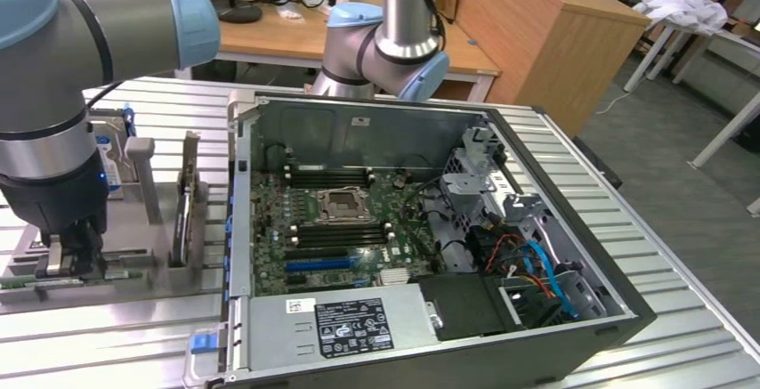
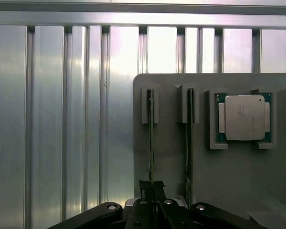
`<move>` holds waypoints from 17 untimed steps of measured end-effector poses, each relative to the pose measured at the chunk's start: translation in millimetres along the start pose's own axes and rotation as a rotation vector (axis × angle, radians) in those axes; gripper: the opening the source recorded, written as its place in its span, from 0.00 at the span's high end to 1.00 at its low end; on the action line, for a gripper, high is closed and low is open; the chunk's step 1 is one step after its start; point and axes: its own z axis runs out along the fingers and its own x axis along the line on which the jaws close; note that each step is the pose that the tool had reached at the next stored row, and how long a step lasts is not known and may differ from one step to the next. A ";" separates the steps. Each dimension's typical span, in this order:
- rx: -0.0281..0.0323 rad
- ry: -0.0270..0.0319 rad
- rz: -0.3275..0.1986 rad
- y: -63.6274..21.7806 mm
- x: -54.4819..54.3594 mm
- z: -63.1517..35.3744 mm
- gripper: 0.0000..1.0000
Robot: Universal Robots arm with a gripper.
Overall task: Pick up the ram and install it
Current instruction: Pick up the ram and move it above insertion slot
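**Current state**

- The end effector (image 2: 152, 184) is lowered over a grey holder plate (image 2: 169, 162) on the ribbed metal tabletop (image 2: 62, 119).
- The ram (image 2: 150, 136) stands on its long edge in a slot of the holder plate.
- The two fingers sit one on each face of the ram near its middle. They are closed against it, with no visible gap on either side. The ram is seated in its slot and is not raised.
- A second memory stick (image 2: 188, 143) stands on edge in the neighbouring slot, parallel to the ram and just beside it. The fingers do not touch it.
- A square silver processor chip (image 2: 244, 117) lies flat in a framed pocket on the same plate, beyond the second memory stick.

**Surroundings**

- In the exterior view, the arm and holder plate are at the exterior view's left.
- An open computer case (image 1: 594, 318) lies on the tabletop towards the exterior view's right, apart from the end effector.
- Its motherboard (image 1: 392, 229) faces up, with long black slots (image 1: 333, 177) beside the processor socket (image 1: 340, 202).
- A second arm (image 1: 386, 42) stands behind the case.
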 end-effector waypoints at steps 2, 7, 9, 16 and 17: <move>0.0001 -0.0007 0.000 0.0 -0.1 0.0 0.88; -0.0001 -0.0020 0.000 0.0 0.0 -0.2 0.88; -0.0004 -0.0017 0.001 0.1 0.0 -1.7 0.88; -0.0001 -0.0019 0.005 0.1 0.1 -9.1 0.88; -0.0002 -0.0020 0.005 0.1 0.1 -10.4 0.88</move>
